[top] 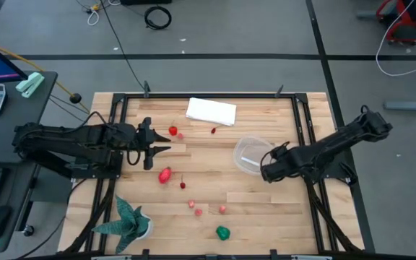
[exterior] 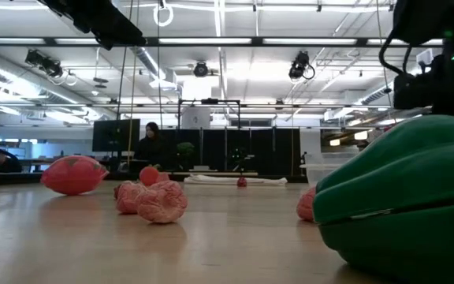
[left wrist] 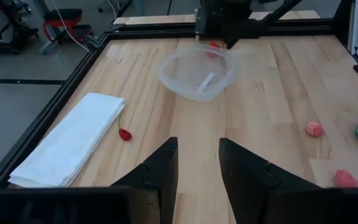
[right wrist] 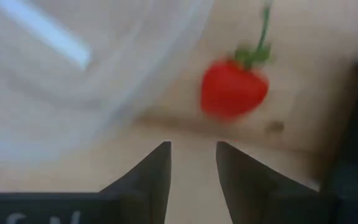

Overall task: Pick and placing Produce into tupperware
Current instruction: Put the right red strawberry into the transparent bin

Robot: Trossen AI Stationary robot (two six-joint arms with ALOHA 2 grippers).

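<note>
The clear round tub [top: 250, 154] stands right of the table's centre, also clear in the left wrist view [left wrist: 197, 74]. My right gripper [top: 264, 172] hovers at its near-right rim, open by a narrow gap [right wrist: 192, 165], holding nothing. Just beyond its fingertips is a red strawberry with a green stem [right wrist: 235, 87], beside the tub's wall [right wrist: 135, 93]; whether inside or outside I cannot tell. Other produce lies loose on the wood: a red piece [top: 165, 175], pink bits [top: 194, 208], a green one [top: 223, 232], and a red one [top: 172, 131]. My left gripper [top: 157, 148] waits open left of centre.
A folded white cloth [top: 211, 111] lies near the far edge, with a small cherry [top: 214, 131] beside it. A spiky teal potted plant [top: 128, 220] stands at the near-left corner. Black frame rails run along the table's edges. Bare wood lies between the two grippers.
</note>
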